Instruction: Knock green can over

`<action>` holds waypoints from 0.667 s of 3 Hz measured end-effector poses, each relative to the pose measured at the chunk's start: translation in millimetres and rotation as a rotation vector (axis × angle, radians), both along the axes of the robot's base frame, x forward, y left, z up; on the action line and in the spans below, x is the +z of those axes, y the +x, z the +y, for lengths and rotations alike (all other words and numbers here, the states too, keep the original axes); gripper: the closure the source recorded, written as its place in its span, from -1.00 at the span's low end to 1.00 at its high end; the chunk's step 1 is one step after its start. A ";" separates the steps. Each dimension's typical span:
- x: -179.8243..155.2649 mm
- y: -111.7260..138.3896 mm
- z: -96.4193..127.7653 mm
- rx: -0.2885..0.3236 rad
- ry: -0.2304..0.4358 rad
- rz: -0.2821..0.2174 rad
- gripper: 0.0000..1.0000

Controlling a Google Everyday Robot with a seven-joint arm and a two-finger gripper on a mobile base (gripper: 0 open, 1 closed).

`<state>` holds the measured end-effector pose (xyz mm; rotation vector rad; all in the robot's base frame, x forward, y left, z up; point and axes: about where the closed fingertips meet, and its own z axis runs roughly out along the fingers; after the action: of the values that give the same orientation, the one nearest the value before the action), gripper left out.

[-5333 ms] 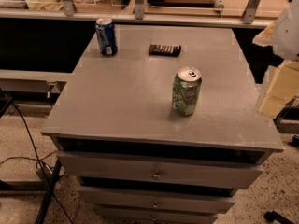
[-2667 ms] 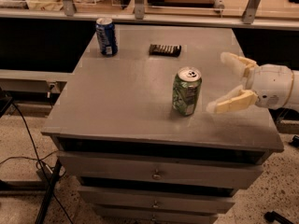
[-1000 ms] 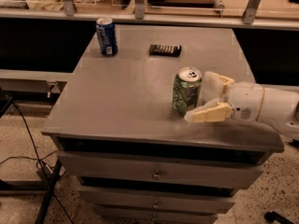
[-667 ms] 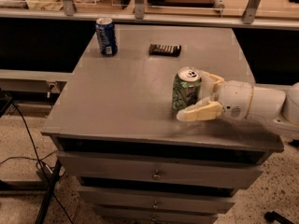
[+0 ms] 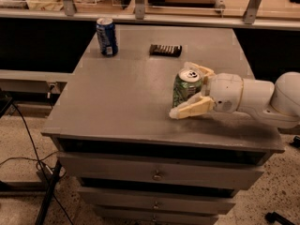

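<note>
Green can (image 5: 185, 89) upright on grey cabinet top (image 5: 117, 102), right of centre, near front half. Gripper (image 5: 180, 90) reaches in from right, level with can, fingers spread apart: near finger (image 5: 193, 108) in front of can, far finger (image 5: 200, 70) behind it, can between them. Cannot tell if either touches can. Blue can (image 5: 107, 35) upright at back left corner. Small dark flat object (image 5: 165, 49) at back, well apart from green can. Drawers (image 5: 157, 172) below top.
</note>
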<state>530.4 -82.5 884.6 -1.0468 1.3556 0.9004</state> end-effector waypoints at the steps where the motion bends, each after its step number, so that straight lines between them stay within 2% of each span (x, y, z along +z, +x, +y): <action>1: 10.3 -4.6 0.3 0.023 -0.011 -0.035 -1.00; 2: 11.5 -5.2 0.5 0.026 -0.012 -0.039 -1.00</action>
<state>525.2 -82.0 896.0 -1.0881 1.3194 0.8877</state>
